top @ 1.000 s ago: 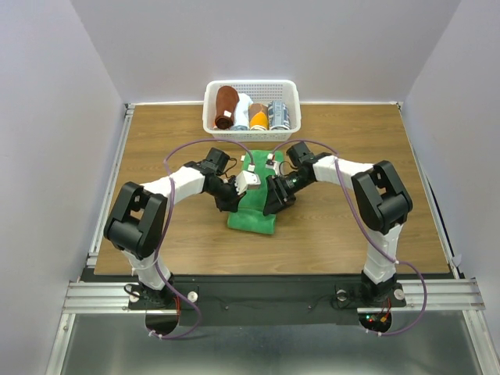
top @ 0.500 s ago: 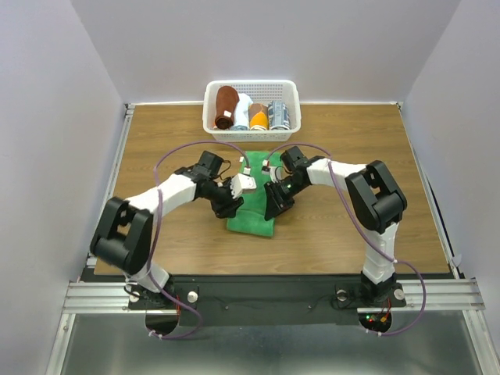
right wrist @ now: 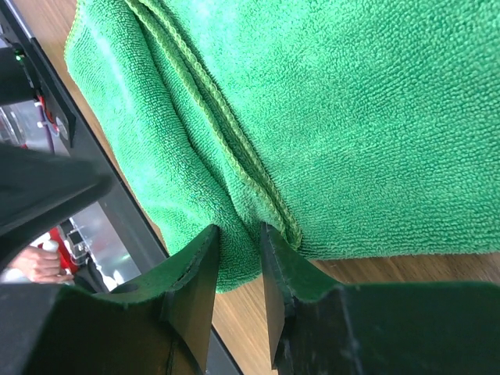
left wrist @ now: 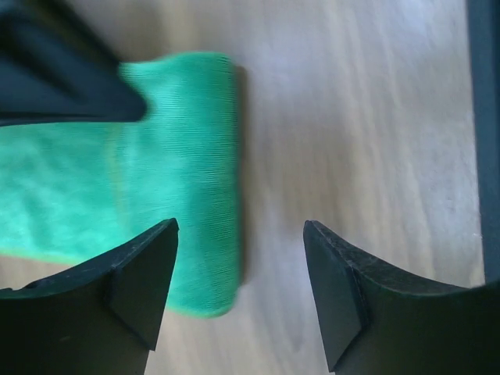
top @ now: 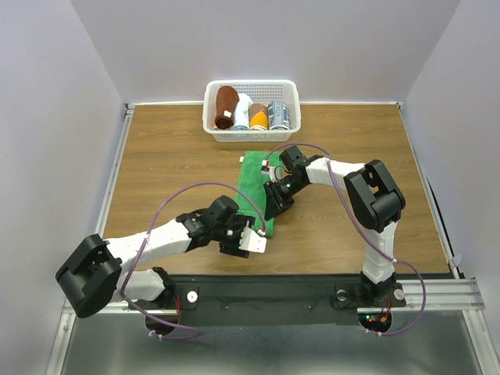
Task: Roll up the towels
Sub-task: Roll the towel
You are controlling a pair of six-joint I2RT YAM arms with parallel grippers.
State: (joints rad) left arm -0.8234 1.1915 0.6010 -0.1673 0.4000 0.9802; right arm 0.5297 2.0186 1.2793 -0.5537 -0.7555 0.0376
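**Soft green towel, best taken at its near end**

The green towel (top: 252,178) lies as a folded strip in the middle of the table (top: 351,226). It looks light, soft and limp, so I think a roll should start from the near end. The left gripper (left wrist: 238,258) hovers there with its fingers apart. The right gripper (right wrist: 238,230) pinches the right edge. The reddish-brown towel (top: 226,105) sits rolled in the basket (top: 250,83), well apart.

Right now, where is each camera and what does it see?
Top camera: high behind the robot, looking down on table, basket, green towel, both arms.
Left wrist: on the left gripper, facing down at the towel's end; open fingers show.
Right wrist: on the right gripper, close over the towel; fingers pinch its edge.
All share the green towel.
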